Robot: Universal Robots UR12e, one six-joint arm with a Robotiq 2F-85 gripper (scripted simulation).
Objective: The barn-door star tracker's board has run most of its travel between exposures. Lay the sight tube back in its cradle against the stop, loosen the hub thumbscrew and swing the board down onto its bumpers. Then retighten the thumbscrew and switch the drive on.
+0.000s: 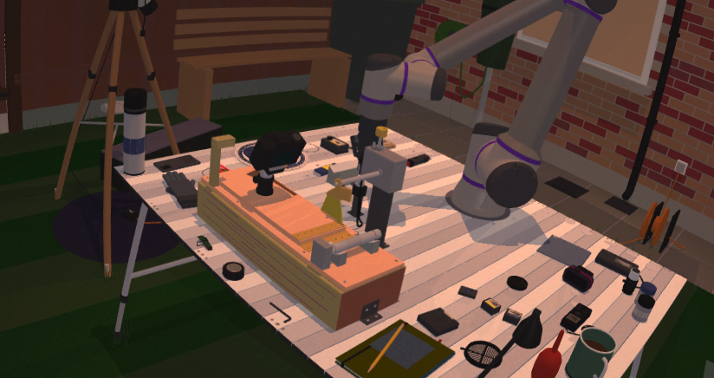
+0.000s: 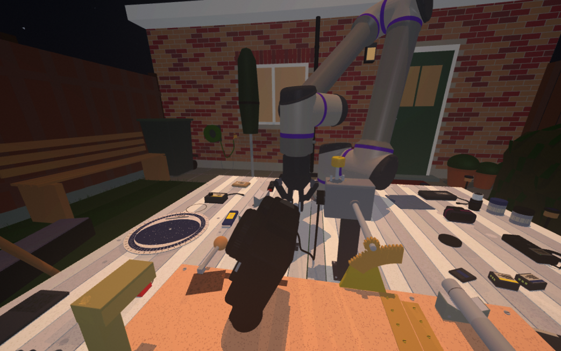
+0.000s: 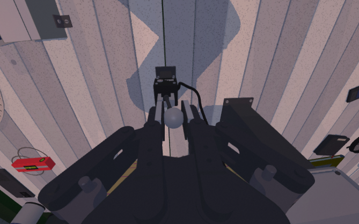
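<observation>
The grey sight tube (image 1: 354, 241) lies in its cradle (image 1: 325, 253) at the near end of the orange board (image 1: 300, 220), which rests on the yellow wooden base. A dark camera (image 1: 276, 150) stands on the board's far half. Behind the board a dark post carries the grey drive box (image 1: 383, 168) with a yellow thumbscrew (image 1: 381, 132) on top. Beside the box a small black switch unit (image 3: 165, 83) on a thin stem has a lever ending in a grey ball knob (image 3: 173, 117). My gripper (image 3: 172, 115) hangs over the switch unit, closed on the ball knob.
The drive box and its post (image 2: 348, 196) stand right next to my wrist, with the camera (image 2: 265, 244) just in front. A star chart disc (image 2: 167, 231), a red level (image 3: 33, 163) and small boxes lie on the slatted table. A tripod (image 1: 112, 100) stands off the far left corner.
</observation>
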